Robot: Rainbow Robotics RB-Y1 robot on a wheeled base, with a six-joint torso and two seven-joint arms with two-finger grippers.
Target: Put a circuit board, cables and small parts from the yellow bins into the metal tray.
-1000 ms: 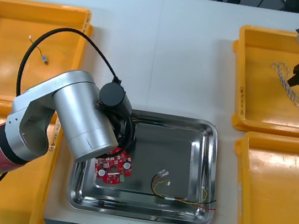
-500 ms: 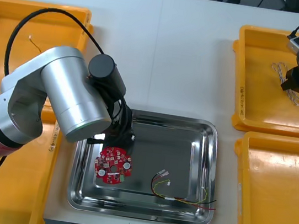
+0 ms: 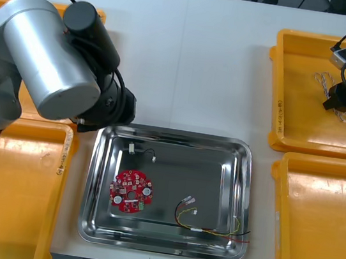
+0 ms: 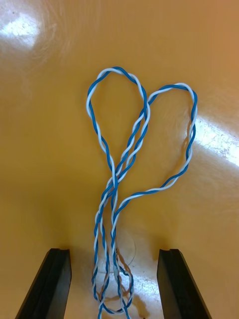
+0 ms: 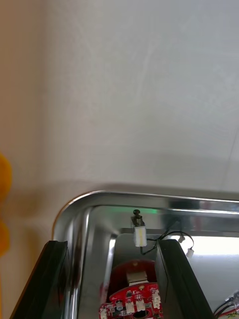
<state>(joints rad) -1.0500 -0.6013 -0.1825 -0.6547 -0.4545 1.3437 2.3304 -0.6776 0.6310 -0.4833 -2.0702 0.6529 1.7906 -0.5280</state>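
Front view: my left arm has swung back from the shiny metal tray and now hangs over the table at the tray's far left corner. It has left behind the round red circuit board and a short black cable with white plugs. They lie in the tray with a red and yellow cable, so I judge three items delivered. My right gripper has sunk lower into the far right yellow bin.

Right wrist view: my fingers stand apart, straddling the tail of the twisted blue and white cable, which lies flat on the bin floor.

Left wrist view: my left gripper is spread wide, holding nothing, above the tray corner.
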